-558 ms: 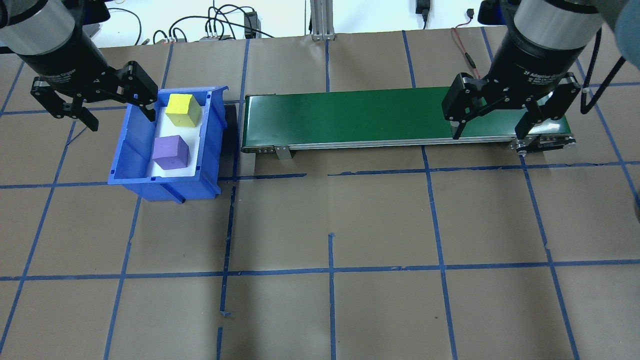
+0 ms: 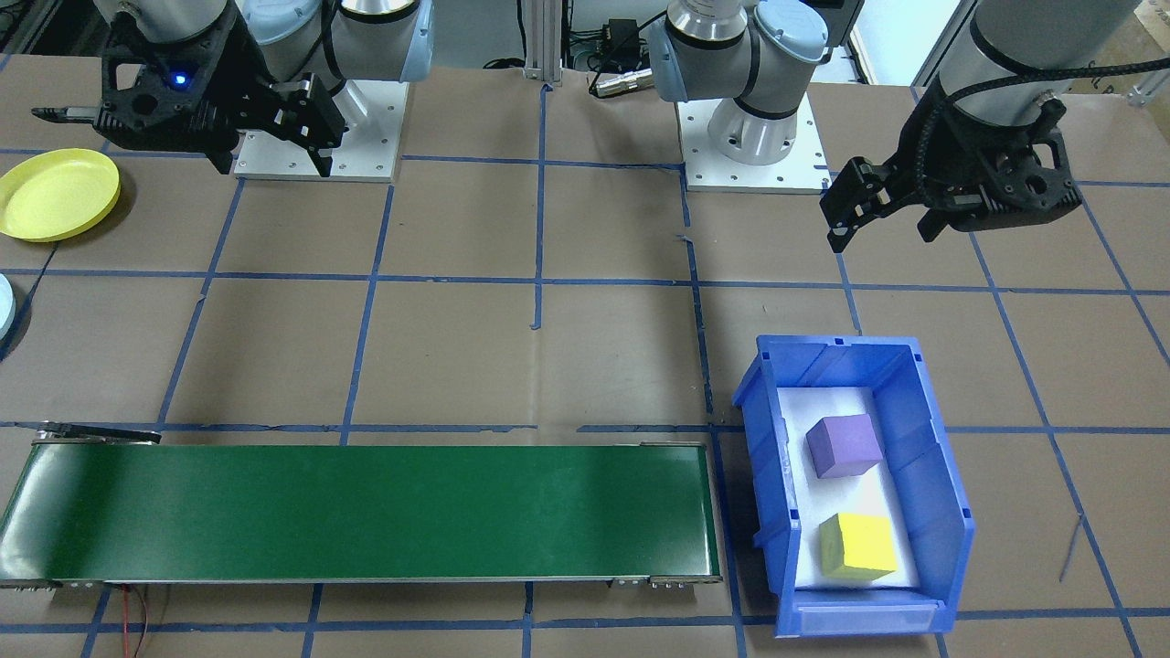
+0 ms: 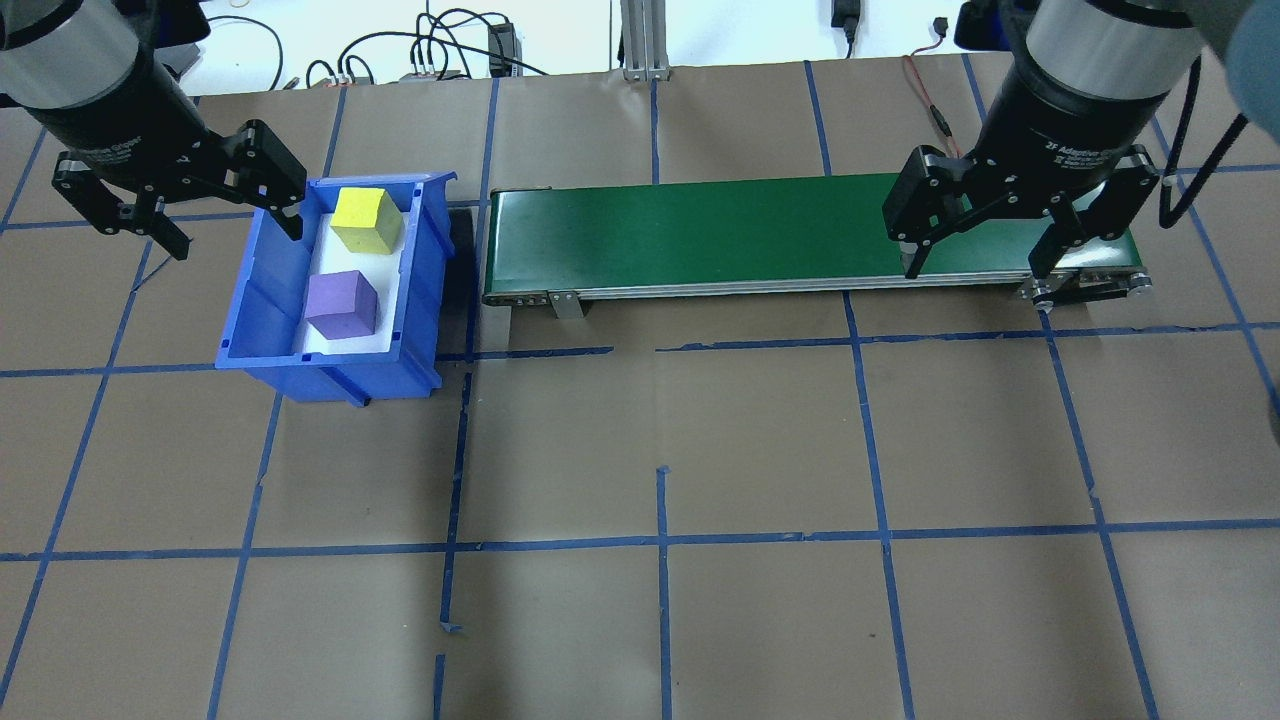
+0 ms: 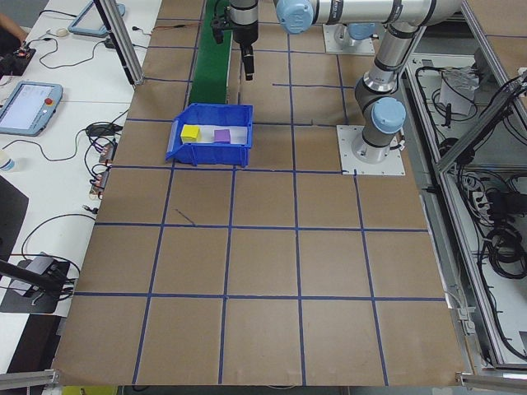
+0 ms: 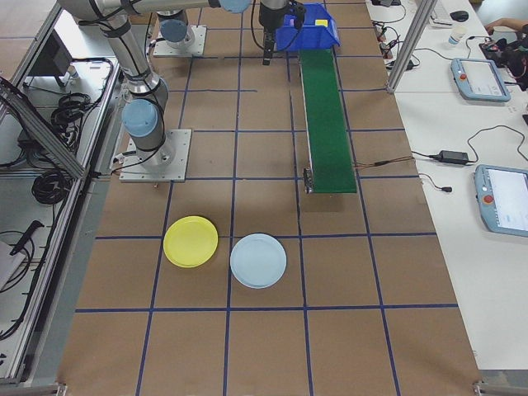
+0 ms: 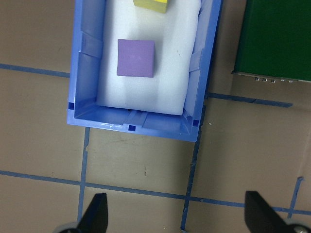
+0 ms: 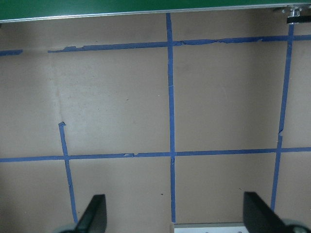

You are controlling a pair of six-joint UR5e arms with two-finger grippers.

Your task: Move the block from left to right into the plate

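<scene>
Showing in exterior right and exterior front-facing — yellow plate (image 5: 190, 241), blue plate (image 5: 258, 260).

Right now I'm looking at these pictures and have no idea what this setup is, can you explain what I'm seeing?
Two robot arms stand at a taped brown table. The left gripper and right gripper each have two fingers, spread open and holding nothing. Two cameras look down from behind and in front, two from the table's ends, one from each wrist. A blue bin holds a purple block and a yellow block. Beside it runs a green conveyor belt. A yellow plate and a pale blue plate lie beyond.
</scene>
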